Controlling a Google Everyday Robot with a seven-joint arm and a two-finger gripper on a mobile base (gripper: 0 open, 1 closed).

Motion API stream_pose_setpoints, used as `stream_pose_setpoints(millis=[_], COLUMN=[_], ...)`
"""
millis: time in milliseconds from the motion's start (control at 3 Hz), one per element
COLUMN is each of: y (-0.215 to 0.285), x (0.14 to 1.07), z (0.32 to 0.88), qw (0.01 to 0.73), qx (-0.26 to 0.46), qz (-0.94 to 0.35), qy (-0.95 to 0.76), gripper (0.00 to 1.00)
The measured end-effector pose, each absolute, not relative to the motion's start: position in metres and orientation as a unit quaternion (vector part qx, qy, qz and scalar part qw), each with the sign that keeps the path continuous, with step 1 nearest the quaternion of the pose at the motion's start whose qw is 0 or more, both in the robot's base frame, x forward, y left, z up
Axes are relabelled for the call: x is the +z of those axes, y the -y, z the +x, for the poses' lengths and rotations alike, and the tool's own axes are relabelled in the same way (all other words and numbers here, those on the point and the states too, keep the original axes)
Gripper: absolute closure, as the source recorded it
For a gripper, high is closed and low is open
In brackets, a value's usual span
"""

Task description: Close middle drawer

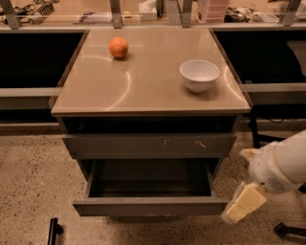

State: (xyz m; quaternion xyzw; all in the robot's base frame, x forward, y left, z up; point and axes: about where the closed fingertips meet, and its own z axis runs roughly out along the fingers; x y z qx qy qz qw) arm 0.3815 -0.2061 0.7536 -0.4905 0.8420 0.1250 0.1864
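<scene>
Tan glossy counter (143,91) w/ pale curved streaks on it, sitting on a grey drawer unit. Dark open bays either side, and a grey ledge (28,92) runs across each. Behind is a bench w/ metal posts (115,13) and blurry clutter. Floor (33,182) is speckled beige, w/ a black bar-shaped item (53,230) at bottom left.

On the counter: an orange (118,48) at back left and a white bowl (199,75) at right, well apart. The bowl's white inner wall and outer side show.

Upper drawer front (149,145), w/ pale scratch marks right of centre, sits just under the counter and slightly forward. Below it the middle drawer (149,206) is pulled far out toward the camera. Its plain grey front is lowest in view and its dark grey inside shows from above.

Gripper (244,203) is at lower right on a white arm (282,165). Its pale yellowish tip is just beside the middle drawer's front right corner; contact unclear. The jaws are open.
</scene>
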Motion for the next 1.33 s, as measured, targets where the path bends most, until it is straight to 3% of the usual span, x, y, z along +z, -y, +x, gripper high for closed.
stream_pose_setpoints(millis=[333, 667, 1333], y=[0.186, 0.184, 0.184], x=[0.666, 0.650, 0.650], z=[0.362, 0.359, 0.359], qw=[0.160, 0.151, 0.151], qx=[0.208, 0.223, 0.223], qz=[-0.449, -0.443, -0.443], qy=[-0.854, -0.855, -0.855], gripper=[0.00, 0.18, 0.64])
